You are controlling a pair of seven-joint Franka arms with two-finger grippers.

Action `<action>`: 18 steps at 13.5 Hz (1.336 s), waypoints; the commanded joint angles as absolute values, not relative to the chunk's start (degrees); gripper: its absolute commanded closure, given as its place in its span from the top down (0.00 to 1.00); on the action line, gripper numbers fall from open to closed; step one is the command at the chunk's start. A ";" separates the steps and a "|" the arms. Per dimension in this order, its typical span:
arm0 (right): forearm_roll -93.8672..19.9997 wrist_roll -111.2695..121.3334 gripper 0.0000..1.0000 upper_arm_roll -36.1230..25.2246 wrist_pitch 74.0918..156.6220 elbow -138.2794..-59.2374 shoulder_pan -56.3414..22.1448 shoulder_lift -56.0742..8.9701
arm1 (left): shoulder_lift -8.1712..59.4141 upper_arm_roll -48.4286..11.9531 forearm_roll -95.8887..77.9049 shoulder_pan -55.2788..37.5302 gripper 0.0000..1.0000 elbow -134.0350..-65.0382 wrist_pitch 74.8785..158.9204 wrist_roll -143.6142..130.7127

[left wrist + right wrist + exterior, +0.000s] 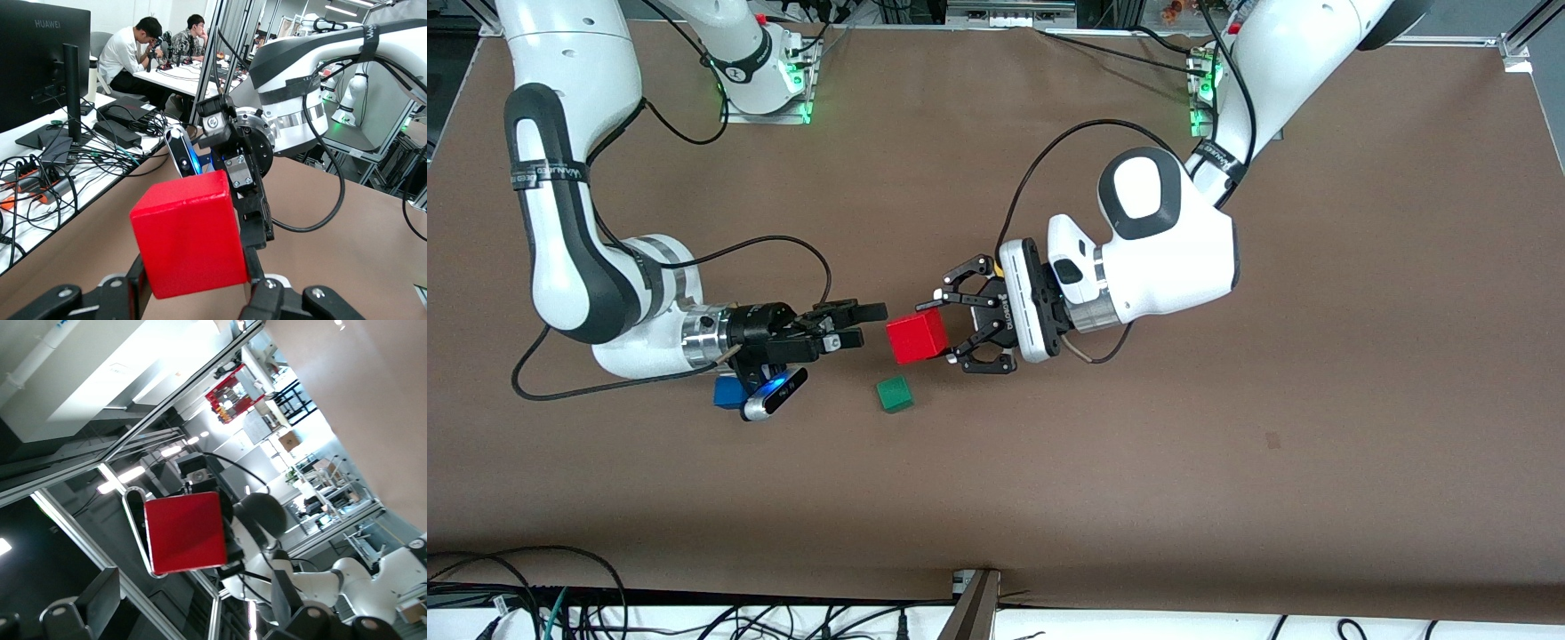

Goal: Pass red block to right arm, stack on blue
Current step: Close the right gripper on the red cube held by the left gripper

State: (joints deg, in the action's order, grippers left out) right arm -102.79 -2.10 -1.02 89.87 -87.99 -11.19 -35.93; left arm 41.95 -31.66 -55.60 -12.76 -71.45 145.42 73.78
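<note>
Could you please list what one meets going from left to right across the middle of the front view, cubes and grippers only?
Blue cube → right gripper, open → red cube, held up by the left gripper. I left out the green cube, since it sits below the red one.

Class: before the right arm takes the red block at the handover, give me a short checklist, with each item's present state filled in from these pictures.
1. Left gripper shut on red block: ok.
2. Right gripper open: ok.
3. Right gripper facing the block, apart from it, ready to move in: ok.
4. Block held above the table: ok.
5. Blue cube top free for stacking: cannot tell, the right arm's wrist hides part of it.
6. Green cube apart from the blue cube: ok.
</note>
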 commanded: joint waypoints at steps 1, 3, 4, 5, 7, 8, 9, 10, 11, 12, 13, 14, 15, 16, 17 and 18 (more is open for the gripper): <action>-106.08 -2.99 1.00 -1.14 90.53 -87.45 -11.78 -36.21 | 44.64 -31.64 -57.66 -15.37 0.06 -68.20 149.05 75.59; -106.52 -2.99 1.00 -1.14 90.09 -87.28 -11.69 -37.26 | 45.96 -31.64 -57.66 -16.17 0.06 -66.63 149.68 75.50; -106.52 -2.81 1.00 -1.14 90.00 -86.58 -11.69 -37.87 | 46.05 -31.64 -57.66 -16.52 0.06 -66.27 149.68 75.15; -106.52 -2.81 1.00 -1.14 89.74 -85.09 -11.52 -39.10 | 46.23 -31.55 -57.66 -16.70 0.06 -65.66 149.68 74.80; -106.52 -2.99 1.00 -1.14 89.56 -82.54 -11.34 -41.12 | 46.41 -31.55 -57.57 -17.14 0.06 -65.48 149.77 73.83; -106.52 -3.08 1.00 -1.14 89.73 -82.01 -11.34 -41.57 | 46.41 -31.55 -57.57 -17.14 0.06 -65.57 149.94 73.83; -106.61 -3.08 1.00 -1.14 89.82 -81.83 -11.34 -41.66 | 46.49 -31.55 -57.57 -17.14 0.06 -65.57 149.94 73.83; -106.61 -3.08 1.00 -1.14 89.74 -81.83 -11.34 -41.66 | 46.58 -31.55 -57.48 -17.23 0.06 -65.48 150.03 73.83; -106.61 -3.08 1.00 -1.14 89.56 -81.83 -11.25 -41.66 | 46.58 -31.55 -57.48 -17.23 0.06 -65.48 150.03 73.83; -106.52 -3.08 1.00 -1.14 89.47 -81.83 -11.16 -41.57 | 46.58 -31.55 -57.48 -17.31 0.06 -65.48 150.03 73.83; -106.52 -3.08 0.99 -1.14 89.47 -81.83 -11.16 -41.57 | 46.58 -31.55 -57.48 -17.40 0.06 -65.48 150.03 73.83; -106.52 -3.16 0.99 -1.14 89.47 -81.83 -11.16 -41.49 | 46.58 -31.55 -57.48 -17.40 0.06 -65.48 150.03 73.83; -106.52 -3.08 0.99 -1.14 89.47 -81.83 -11.16 -41.48 | 46.58 -31.55 -57.48 -17.40 0.06 -65.57 150.03 73.92; -106.52 -3.08 0.99 -1.14 89.21 -81.83 -11.16 -41.48 | 46.58 -31.47 -57.48 -17.40 0.06 -65.57 150.03 73.92; -106.52 -3.08 0.99 -1.14 89.21 -81.74 -11.16 -41.48 | 46.58 -31.38 -57.48 -17.40 0.06 -65.57 150.12 73.92; -106.52 -2.99 0.97 -1.14 89.21 -81.83 -11.16 -41.48 | 46.58 -31.29 -57.48 -17.49 0.06 -65.57 150.12 73.92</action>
